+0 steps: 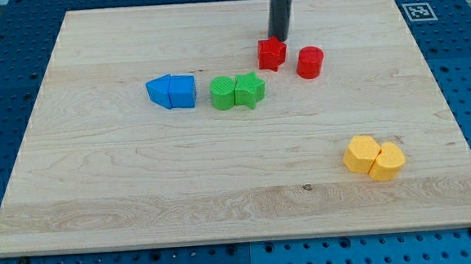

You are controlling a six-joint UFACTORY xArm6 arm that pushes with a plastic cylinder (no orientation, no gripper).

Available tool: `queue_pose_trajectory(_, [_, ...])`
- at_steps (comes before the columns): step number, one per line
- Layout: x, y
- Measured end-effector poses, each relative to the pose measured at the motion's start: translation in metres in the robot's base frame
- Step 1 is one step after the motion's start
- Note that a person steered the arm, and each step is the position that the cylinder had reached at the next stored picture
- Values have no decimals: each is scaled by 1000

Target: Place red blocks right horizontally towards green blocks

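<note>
A red star-shaped block point(271, 54) and a red cylinder point(310, 63) lie side by side near the view's top centre of the wooden board point(141, 195). A green cylinder point(223, 93) and a green star-shaped block point(249, 90) touch each other just below and to the left of the red star. My tip point(280, 38) stands right at the upper edge of the red star block, to its upper right. The rod rises out of the view's top.
Two blue blocks point(172, 92) sit joined to the left of the green pair. Two yellow blocks point(374, 158) sit joined at the lower right. A fiducial tag point(416, 10) marks the board's top right corner.
</note>
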State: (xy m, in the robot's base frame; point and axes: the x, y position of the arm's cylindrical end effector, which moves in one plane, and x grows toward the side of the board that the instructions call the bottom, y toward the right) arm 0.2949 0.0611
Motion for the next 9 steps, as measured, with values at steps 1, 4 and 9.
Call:
queue_pose_trajectory(1, [8,-12])
queue_pose_trajectory(4, [44,-2])
queue_pose_trajectory(9, [24,9])
